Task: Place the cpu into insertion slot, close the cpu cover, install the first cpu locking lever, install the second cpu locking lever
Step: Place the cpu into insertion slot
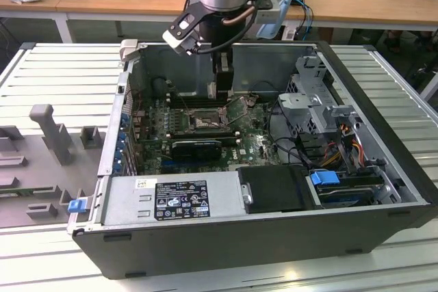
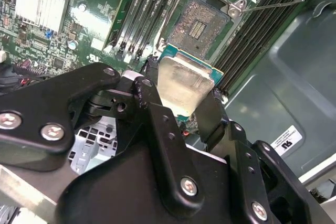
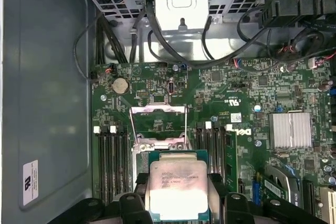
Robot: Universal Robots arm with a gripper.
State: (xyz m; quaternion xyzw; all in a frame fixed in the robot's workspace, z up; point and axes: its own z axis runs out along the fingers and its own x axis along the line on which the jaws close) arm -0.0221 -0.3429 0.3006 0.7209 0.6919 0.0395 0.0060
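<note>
My gripper point(image 1: 220, 92) reaches down into the open computer case and is shut on the cpu point(image 2: 184, 85), a flat silvery square chip with a green edge. Its black fingers point(image 2: 149, 95) clamp two opposite sides of the chip. The cpu point(image 3: 178, 190) hangs a little above the green board. In the second wrist view the insertion slot point(image 2: 199, 22) lies open just past the chip, with its contact field bare. The cpu cover point(image 3: 157, 110) stands swung up beside the slot point(image 1: 204, 122). A thin locking lever point(image 2: 278, 4) sticks out from the slot's corner.
Long black memory slots point(image 3: 113, 161) flank the socket on both sides. A black graphics card point(image 1: 197, 147) and the power supply point(image 1: 174, 200) lie nearer the exterior camera. The drive cage point(image 1: 311, 100) with cables fills the exterior view's right. The case walls point(image 1: 383, 100) ring the board.
</note>
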